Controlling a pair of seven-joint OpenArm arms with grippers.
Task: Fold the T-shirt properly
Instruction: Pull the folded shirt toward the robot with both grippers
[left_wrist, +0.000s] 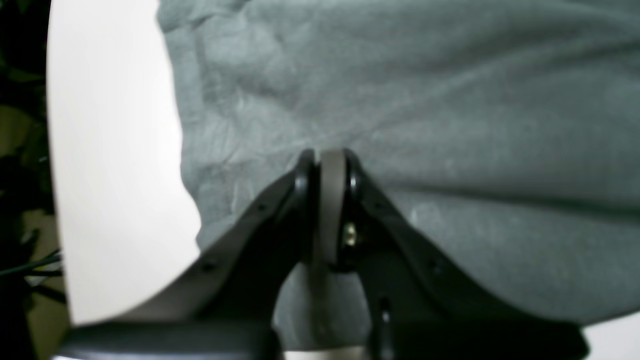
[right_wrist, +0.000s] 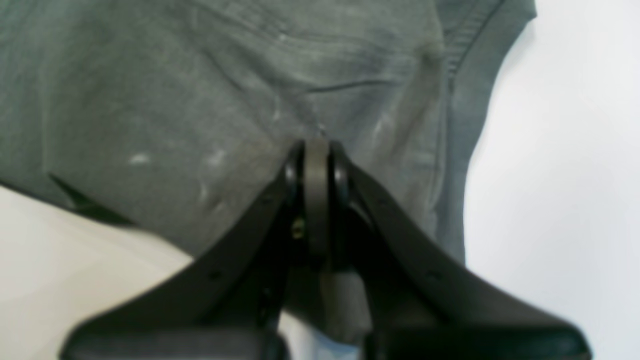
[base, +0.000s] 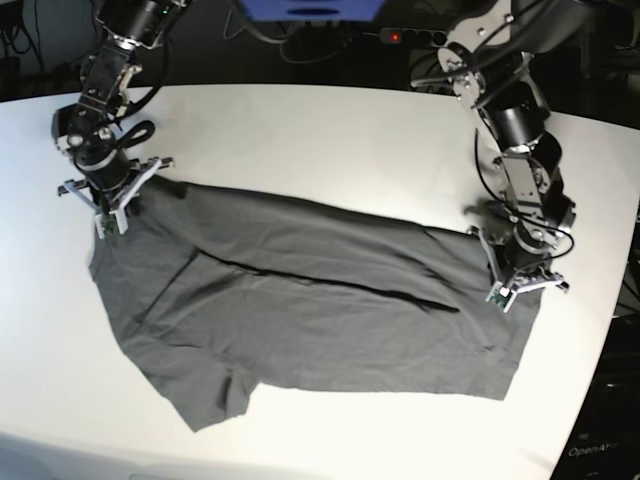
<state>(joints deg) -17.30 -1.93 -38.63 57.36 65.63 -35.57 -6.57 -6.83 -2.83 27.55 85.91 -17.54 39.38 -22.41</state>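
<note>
The dark grey T-shirt (base: 310, 310) lies spread on the white table (base: 330, 140), with a long fold crease running across its middle. My right gripper (base: 110, 205) is at the shirt's far left corner. In the right wrist view its fingers (right_wrist: 316, 145) are pressed together on the cloth (right_wrist: 175, 100), and wrinkles spread out from the tips. My left gripper (base: 515, 285) is at the shirt's right edge. In the left wrist view it (left_wrist: 327, 155) is shut on the cloth (left_wrist: 425, 100), with creases pulled toward the tips.
A sleeve (base: 215, 400) sticks out toward the table's front edge. A power strip with a red light (base: 400, 37) and cables lie behind the table. The table's rounded edge (left_wrist: 55, 200) is close to my left gripper, with dark floor beyond it.
</note>
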